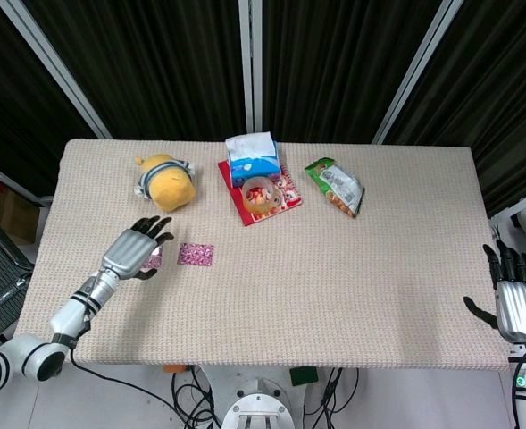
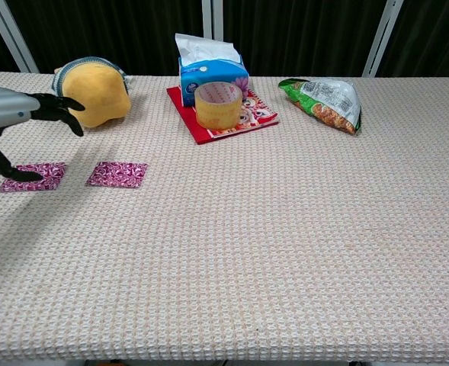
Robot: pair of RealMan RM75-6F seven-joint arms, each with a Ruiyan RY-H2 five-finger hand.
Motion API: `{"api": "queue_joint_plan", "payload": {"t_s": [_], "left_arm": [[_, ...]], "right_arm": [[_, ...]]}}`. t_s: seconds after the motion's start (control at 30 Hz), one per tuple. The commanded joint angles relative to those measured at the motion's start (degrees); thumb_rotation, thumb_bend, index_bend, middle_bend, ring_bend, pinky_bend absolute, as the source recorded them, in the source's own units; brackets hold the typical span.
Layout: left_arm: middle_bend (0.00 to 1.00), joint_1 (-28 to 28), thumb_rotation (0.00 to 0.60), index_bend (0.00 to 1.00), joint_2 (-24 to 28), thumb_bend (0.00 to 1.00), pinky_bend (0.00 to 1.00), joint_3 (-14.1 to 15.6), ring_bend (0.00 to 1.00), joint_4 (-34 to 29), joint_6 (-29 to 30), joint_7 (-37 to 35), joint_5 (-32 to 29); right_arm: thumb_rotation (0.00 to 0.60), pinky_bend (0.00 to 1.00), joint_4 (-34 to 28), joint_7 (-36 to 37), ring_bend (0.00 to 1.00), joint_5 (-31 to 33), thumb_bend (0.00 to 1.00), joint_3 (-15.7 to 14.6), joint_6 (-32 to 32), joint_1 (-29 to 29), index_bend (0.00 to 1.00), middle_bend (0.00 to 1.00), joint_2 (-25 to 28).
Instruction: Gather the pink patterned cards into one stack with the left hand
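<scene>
The left hand [image 1: 136, 251] hovers over the left pink patterned card [image 2: 33, 175], fingers [image 2: 60, 107] spread apart, thumb tip above the card, not touching it. The second pink patterned card [image 1: 196, 255] lies flat just to the right, apart from the first, with bare counter [image 1: 334, 286] stretching wide beyond it. The right hand [image 1: 521, 304] sits at the counter's right edge, fingers apart, holding nothing. A yellow plush toy [image 1: 166, 181] sits behind the cards.

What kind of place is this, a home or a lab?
Probably a lab test setup: a cloth-covered table before dark curtains, loose cables underneath, and odd props like a plush toy and a tape roll.
</scene>
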Motion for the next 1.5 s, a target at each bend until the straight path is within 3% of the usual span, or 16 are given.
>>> {"api": "queue_joint_plan", "payload": {"t_s": [0.03, 0.27, 0.57, 1.2, 1.5], "left_arm": [[0.00, -2.34, 0.600, 0.21, -3.58, 0.20, 0.10, -1.39, 0.00, 0.47, -2.43, 4.94, -3.91], [0.00, -4.73, 0.600, 0.18, -7.57, 0.19, 0.10, -1.79, 0.00, 2.66, -5.51, 8.24, -7.86], [0.00, -6.23, 0.600, 0.16, -8.81, 0.19, 0.10, -1.75, 0.00, 4.55, -6.64, 10.83, -11.14], [0.00, -7.56, 0.600, 0.22, -10.22, 0.19, 0.10, -2.22, 0.00, 5.80, -7.86, 6.07, -11.99], [0.01, -8.37, 0.600, 0.25, -10.92, 0.25, 0.10, -2.07, 0.00, 6.98, -8.31, 6.64, -13.08]], "right_arm": [[0.552, 0.00, 0.06, 0.56, 0.00, -0.03, 0.49, 0.04, 0.53, -0.36, 0.00, 0.00, 0.36], [0.551, 0.00, 0.79, 2.32, 0.00, 0.86, 0.49, 0.17, 0.53, -0.90, 0.00, 0.00, 0.98], [0.555, 0.00, 1.83, 3.16, 0.00, 1.01, 0.49, 0.11, -0.10, -0.77, 0.00, 0.00, 0.54], [0.553, 0.00, 2.54, 3.46, 0.00, 1.62, 0.49, 0.11, -1.07, -0.53, 0.00, 0.00, 0.24], [0.552, 0.00, 2.57, 3.40, 0.00, 1.74, 0.49, 0.16, -1.19, -0.46, 0.00, 0.00, 0.26]]}}
